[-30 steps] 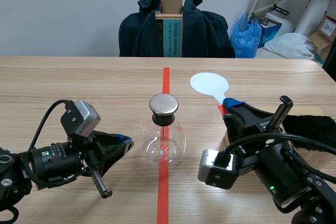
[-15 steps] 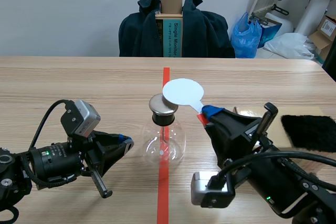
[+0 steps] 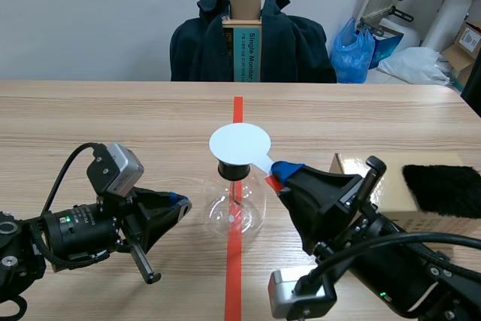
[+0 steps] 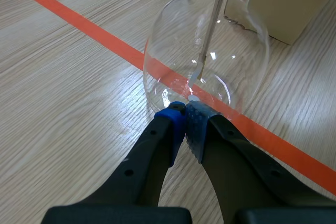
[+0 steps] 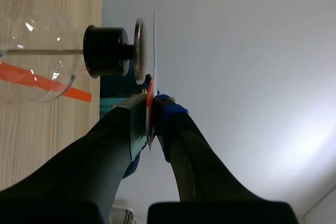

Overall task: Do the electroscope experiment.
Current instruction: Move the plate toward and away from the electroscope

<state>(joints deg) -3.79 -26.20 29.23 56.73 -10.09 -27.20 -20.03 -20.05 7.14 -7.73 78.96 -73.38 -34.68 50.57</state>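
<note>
The electroscope, a clear glass flask (image 3: 234, 208) with a black stopper and a metal cap, stands on the red tape line at the table's middle. A white round paddle (image 3: 240, 143) with a red handle hovers flat just over the cap, hiding it in the scene view. My right gripper (image 3: 279, 171) is shut on that handle; in the right wrist view the paddle (image 5: 155, 51) shows edge-on beside the metal cap (image 5: 139, 51), held by the gripper (image 5: 151, 109). My left gripper (image 3: 179, 201) rests low, left of the flask, shut on nothing, its tips (image 4: 185, 116) just short of the glass (image 4: 207, 61).
A cardboard box (image 3: 387, 186) lies at the right with a black fur cloth (image 3: 443, 188) on it. Beyond the table's far edge stands a chair (image 3: 252, 46) draped with a dark jacket, with bags and boxes at the back right.
My right arm has carried the white paddle leftward from the table's right of centre to right above the electroscope's cap. The left arm has stayed still.
</note>
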